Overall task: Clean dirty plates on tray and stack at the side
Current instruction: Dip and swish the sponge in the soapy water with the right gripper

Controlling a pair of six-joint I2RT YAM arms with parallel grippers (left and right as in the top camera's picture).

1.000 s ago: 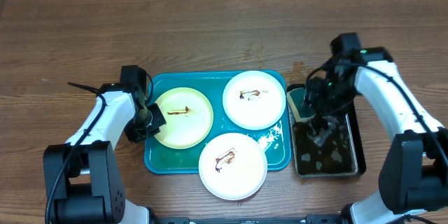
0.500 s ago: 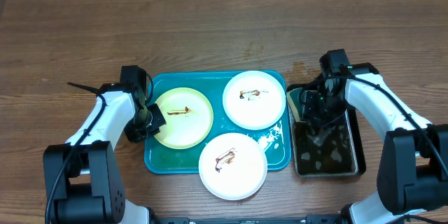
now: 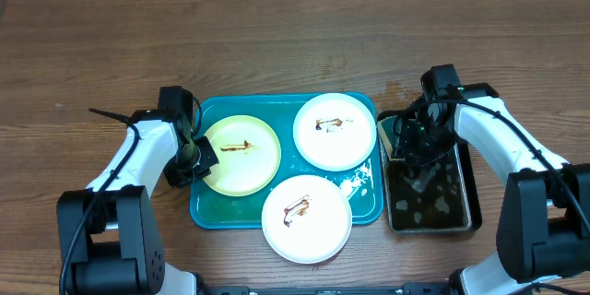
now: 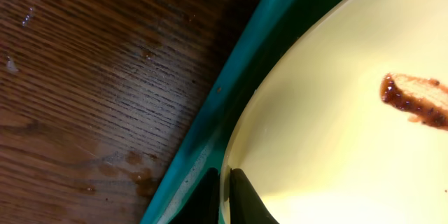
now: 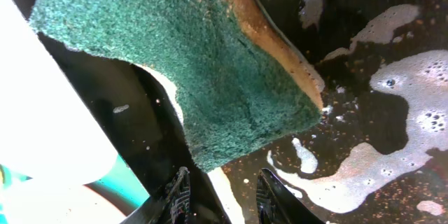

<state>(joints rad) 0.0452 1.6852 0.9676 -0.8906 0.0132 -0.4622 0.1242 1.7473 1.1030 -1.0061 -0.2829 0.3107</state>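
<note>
A blue tray [image 3: 210, 210] sits on a wood table [image 3: 92, 55]. Three plates are on it. The yellow plate [image 3: 241, 161] lies on the left side of the tray. One white plate [image 3: 335, 143] lies at the back right. The other white plate [image 3: 306, 230] lies at the front, and its near edge hangs over the rim of the tray. Each plate has a small brown smear in the middle. Some white foam [image 3: 355, 182] lies on the tray between the two white plates.

The left gripper [image 3: 194, 159] is at the left edge of the yellow plate. Its fingers [image 4: 241, 199] are pinched tight on the rim of that plate, one finger on each side.

A black tray [image 3: 477, 203] sits just right of the blue tray. It holds brown, soapy water. The right gripper [image 3: 417, 147] is low over the back part of it. A green sponge [image 5: 196, 63] with a tan side stands tilted there. The low corner of the sponge pokes down between the right fingers [image 5: 273, 192]. The fingers are a bit apart, and I cannot tell if they squeeze the sponge.
</note>
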